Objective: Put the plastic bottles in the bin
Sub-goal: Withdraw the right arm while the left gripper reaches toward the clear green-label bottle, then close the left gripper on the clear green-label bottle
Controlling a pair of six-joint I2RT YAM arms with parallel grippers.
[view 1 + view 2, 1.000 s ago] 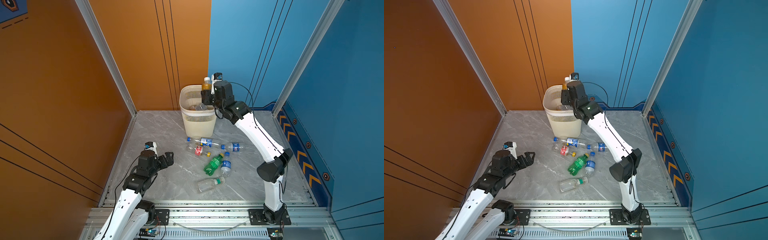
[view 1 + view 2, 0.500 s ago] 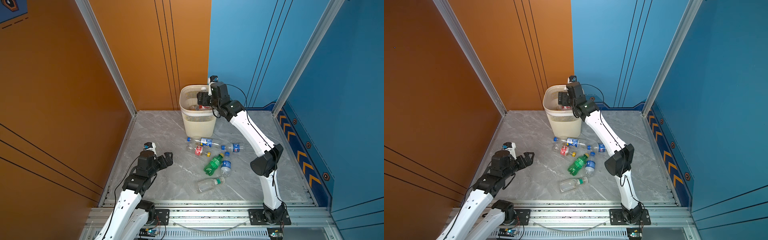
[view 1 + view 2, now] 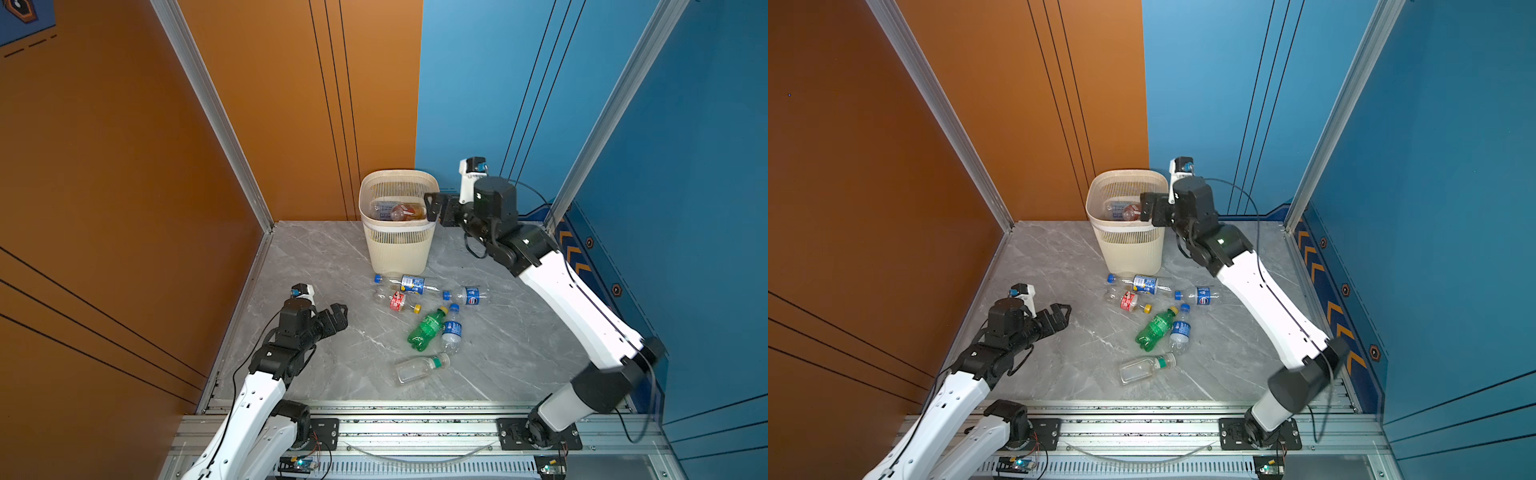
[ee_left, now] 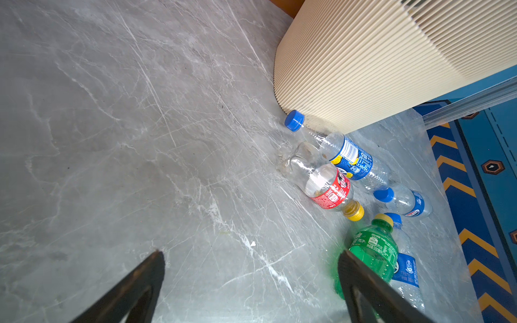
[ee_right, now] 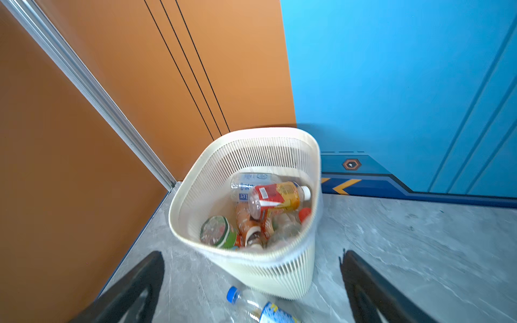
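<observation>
- The room was a narrow booth: an orange wall [image 3: 124,166] on the left and part of the back, a blue wall [image 3: 685,166] on the right, and aluminium posts [image 3: 216,116] running up the corners.
- The worktop [image 3: 316,257], grey with pale marble veins, filled the bottom of it. A chevron strip [image 3: 575,253] ran along its right edge and a metal rail [image 3: 415,419] crossed the front under both arms.
- The bin [image 3: 399,253] stood upright at the back, near where orange met blue. Several plastic bottles [image 5: 251,218] lay heaped inside, the topmost a red-and-yellow labelled bottle [image 5: 275,199] on its side.
- The right tool [image 3: 434,208] hung at the right edge of the bin's rim, jaws apart, nothing between them.
- The left tool [image 3: 341,319] hovered low over bare worktop at the front left, jaws apart and empty, clear of the loose bottles.
- Six bottles lay on their sides in front of the bin:
  - a blue-and-yellow labelled bottle [image 3: 411,284] just beside the bin's base
  - a red-labelled bottle [image 3: 397,301] next to it
  - a small blue-labelled bottle [image 3: 469,296] to the right
  - a green bottle [image 3: 426,330] against another blue-labelled one [image 3: 452,332]
  - a clear green-capped bottle [image 3: 417,369] nearest the rail
</observation>
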